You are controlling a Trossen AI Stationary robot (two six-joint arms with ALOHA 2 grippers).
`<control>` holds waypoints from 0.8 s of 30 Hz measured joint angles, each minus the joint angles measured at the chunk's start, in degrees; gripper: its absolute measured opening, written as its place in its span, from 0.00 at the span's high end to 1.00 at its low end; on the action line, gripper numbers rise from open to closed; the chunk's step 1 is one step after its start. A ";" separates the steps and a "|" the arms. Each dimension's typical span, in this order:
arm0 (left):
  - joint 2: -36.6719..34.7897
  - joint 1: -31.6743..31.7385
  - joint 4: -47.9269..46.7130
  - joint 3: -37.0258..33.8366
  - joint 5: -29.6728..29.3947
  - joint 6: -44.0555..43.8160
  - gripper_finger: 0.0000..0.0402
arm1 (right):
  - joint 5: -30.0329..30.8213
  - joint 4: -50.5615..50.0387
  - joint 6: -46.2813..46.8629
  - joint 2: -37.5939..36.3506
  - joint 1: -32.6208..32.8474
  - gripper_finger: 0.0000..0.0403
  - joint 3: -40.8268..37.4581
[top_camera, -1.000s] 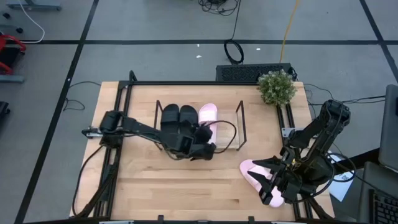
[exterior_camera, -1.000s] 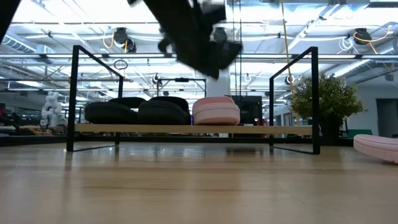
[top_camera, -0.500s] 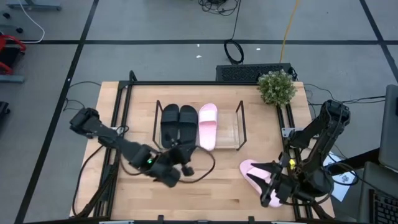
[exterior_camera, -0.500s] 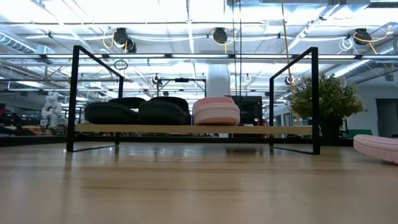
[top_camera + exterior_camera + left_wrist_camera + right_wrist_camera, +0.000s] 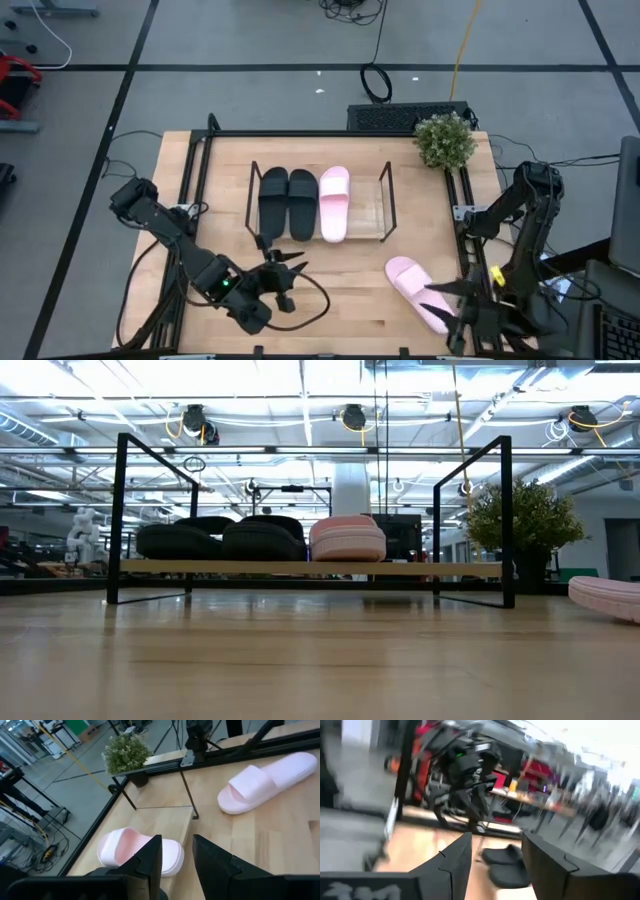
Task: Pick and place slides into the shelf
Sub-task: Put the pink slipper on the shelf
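While three slides [image 5: 302,202] sit shelved, the left arm has withdrawn.

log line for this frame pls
shelf: black pair + pink slide in | second pink slide on table | left end effector open, empty | right end effector open, empty

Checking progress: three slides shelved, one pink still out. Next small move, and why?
Probably draw the open right pincer back from the loose pink slide just beside it. The shelf has one free slot right of the shelved pink slide; the left pincer sits farther away.
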 joint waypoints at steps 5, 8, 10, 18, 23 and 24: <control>0.04 -0.06 -0.84 0.00 0.47 -1.49 0.72 | 2.39 -0.35 -6.50 -0.28 5.38 0.59 -0.04; 0.04 0.05 -1.12 0.00 0.63 -1.71 0.72 | 2.39 -0.31 -4.59 -0.28 7.82 0.59 -0.04; 0.04 0.14 -1.12 0.00 0.52 -1.48 0.72 | 2.42 0.06 -3.21 -0.28 10.06 0.59 -0.04; 0.04 1.10 -1.05 0.00 0.48 -3.43 0.72 | 2.40 9.14 -9.12 -1.10 18.31 0.59 -0.04; 0.04 1.92 -0.76 0.00 0.50 -4.51 0.72 | 2.39 9.46 -14.12 -2.35 16.03 0.59 -0.04; 0.04 2.07 -0.67 0.00 0.50 -4.51 0.72 | 2.41 9.55 -15.38 -2.83 15.39 0.59 -0.04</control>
